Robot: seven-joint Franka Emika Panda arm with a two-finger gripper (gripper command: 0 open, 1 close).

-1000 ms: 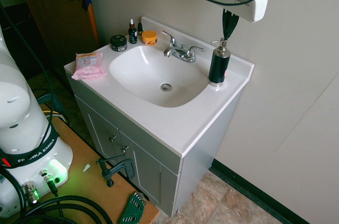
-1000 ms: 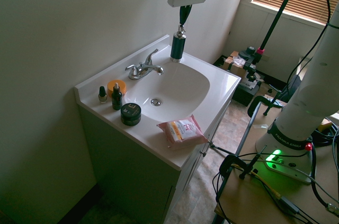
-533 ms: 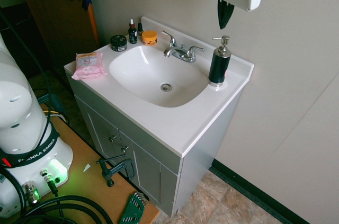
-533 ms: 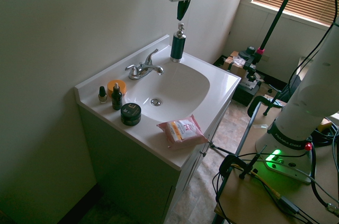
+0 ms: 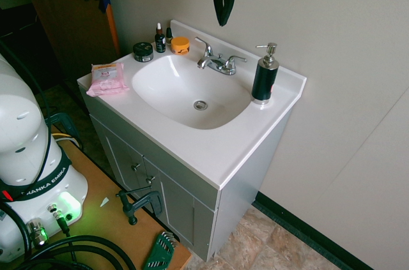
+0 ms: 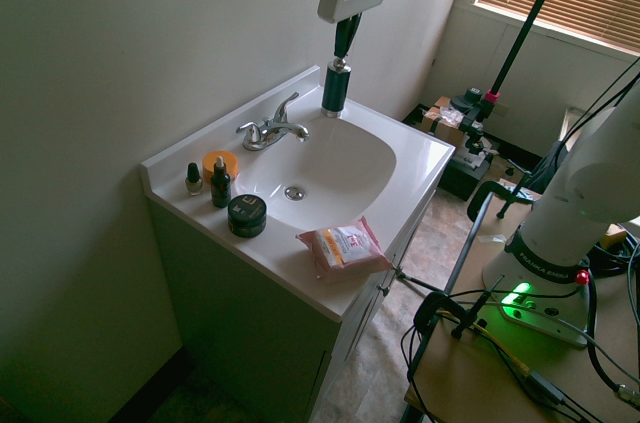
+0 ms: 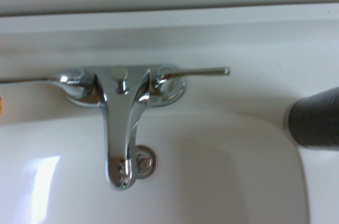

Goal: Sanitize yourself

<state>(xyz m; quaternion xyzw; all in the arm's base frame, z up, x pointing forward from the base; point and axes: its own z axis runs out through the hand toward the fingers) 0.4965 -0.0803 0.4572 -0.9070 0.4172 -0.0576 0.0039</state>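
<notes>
Since a second ago my jaws have slid off the soap bottle (image 5: 264,73) and now hang pressed together, gripping nothing, above the faucet (image 5: 217,62). Its spout lies straight below, bottle off to one side on the counter (image 5: 217,155).

Glossy white sink (image 5: 167,101), mirror-polished chrome faucet (image 7: 122,123), wooden door (image 5: 61,8).

White arm (image 5: 22,136), boxy white head, slim black fingers (image 5: 222,7), black cable
</notes>
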